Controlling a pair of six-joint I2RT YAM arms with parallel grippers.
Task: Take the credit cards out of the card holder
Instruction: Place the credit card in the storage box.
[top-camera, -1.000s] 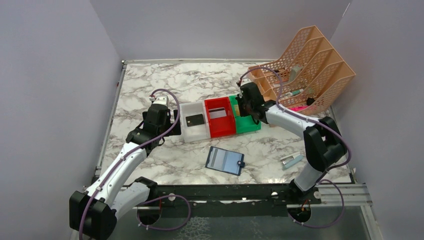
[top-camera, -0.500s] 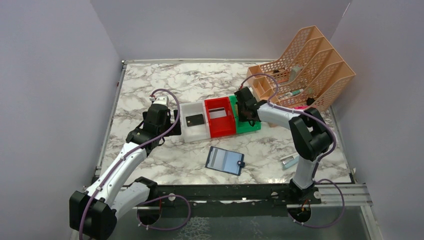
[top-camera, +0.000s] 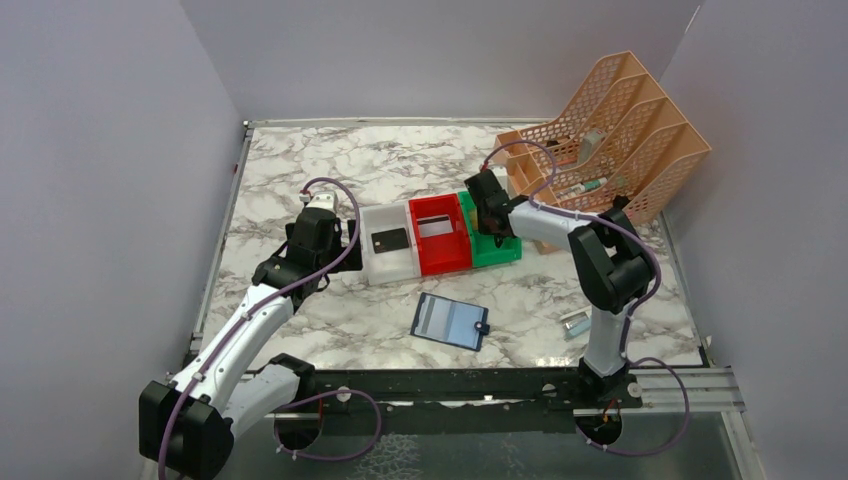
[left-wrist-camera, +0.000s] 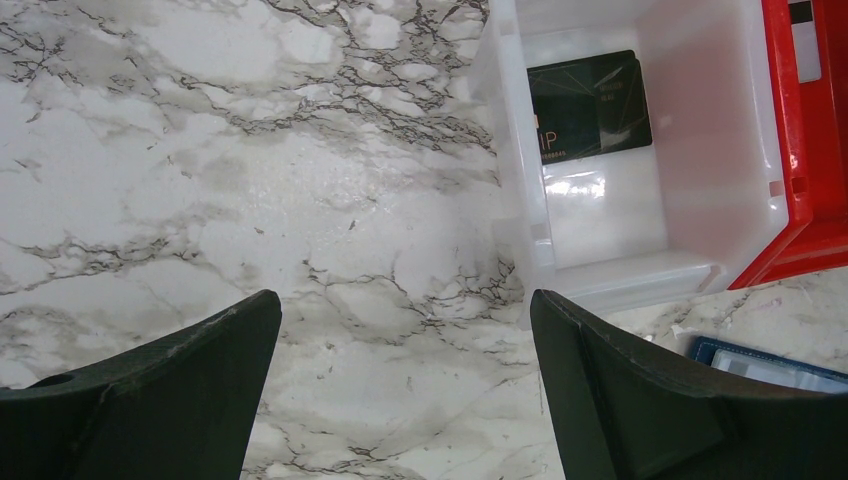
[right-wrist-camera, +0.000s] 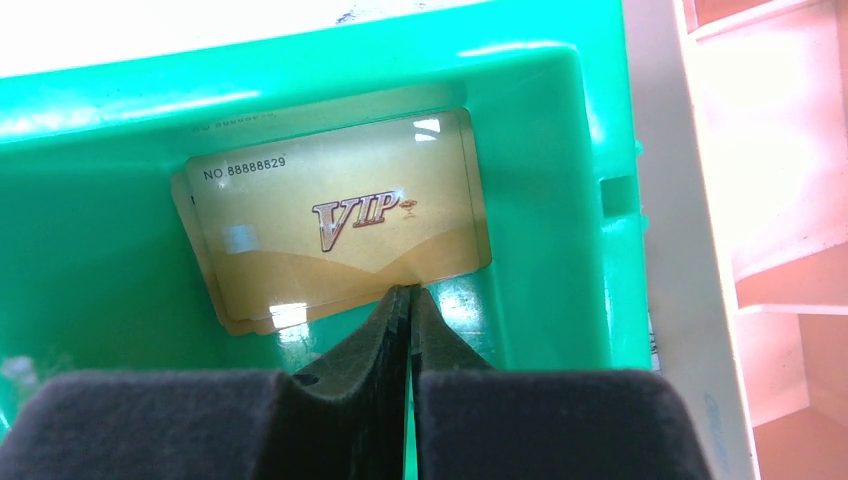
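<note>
Your right claw (right-wrist-camera: 408, 292), fingers pressed together, sits at the gold card's (right-wrist-camera: 340, 240) near edge in the green bin (right-wrist-camera: 100, 200). The card holder (top-camera: 450, 321) lies open nearer you. Lifting may drag the card out.

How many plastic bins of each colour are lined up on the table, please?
White bin: 1
Red bin: 1
Green bin: 1
Total: 3
</note>
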